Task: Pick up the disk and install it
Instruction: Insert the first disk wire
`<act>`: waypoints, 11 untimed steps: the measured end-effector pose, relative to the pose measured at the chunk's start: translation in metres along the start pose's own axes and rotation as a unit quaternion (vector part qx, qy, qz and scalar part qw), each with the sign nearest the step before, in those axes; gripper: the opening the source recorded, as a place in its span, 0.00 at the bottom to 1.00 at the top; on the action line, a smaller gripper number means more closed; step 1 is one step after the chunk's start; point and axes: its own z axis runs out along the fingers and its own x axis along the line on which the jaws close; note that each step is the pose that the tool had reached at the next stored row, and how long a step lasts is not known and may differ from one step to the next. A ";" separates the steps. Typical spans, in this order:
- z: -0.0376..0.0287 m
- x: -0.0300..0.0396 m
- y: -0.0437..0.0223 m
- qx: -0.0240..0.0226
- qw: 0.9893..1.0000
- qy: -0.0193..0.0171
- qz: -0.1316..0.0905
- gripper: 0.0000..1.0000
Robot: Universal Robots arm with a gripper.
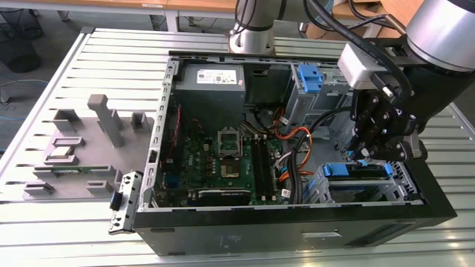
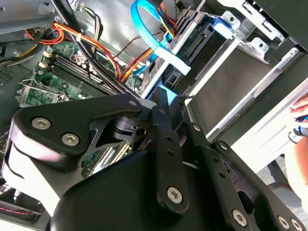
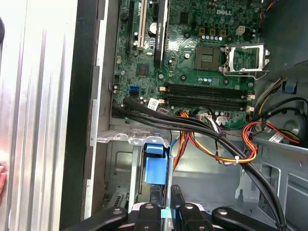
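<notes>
Black computer case (image 1: 297, 236) on a pale silver ribbed table (image 1: 44, 222). Green motherboard (image 1: 222, 161) at frame centre, with orange, red and yellow cable bundle (image 1: 286, 136). Blue plastic rails on the disk (image 1: 357, 170), lower right. Black gripper (image 1: 379, 151) under a white-grey wrist block. Another blue bracket (image 1: 310, 78), upper right. Grey foam tray (image 1: 74, 156), left.

Ribbed aluminium worktable (image 1: 89, 55); wooden desks (image 1: 193, 4) behind; grey floor (image 1: 52, 25); black bin (image 1: 19, 53) at exterior view's left.
</notes>
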 end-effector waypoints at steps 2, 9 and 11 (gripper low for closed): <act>0.0000 0.0000 -0.0002 0.000 1.000 0.000 0.000 0.23; 0.0000 0.0008 -0.0115 0.000 1.000 0.000 0.000 0.23; 0.0000 0.0011 -0.0166 0.000 1.000 0.000 0.000 0.23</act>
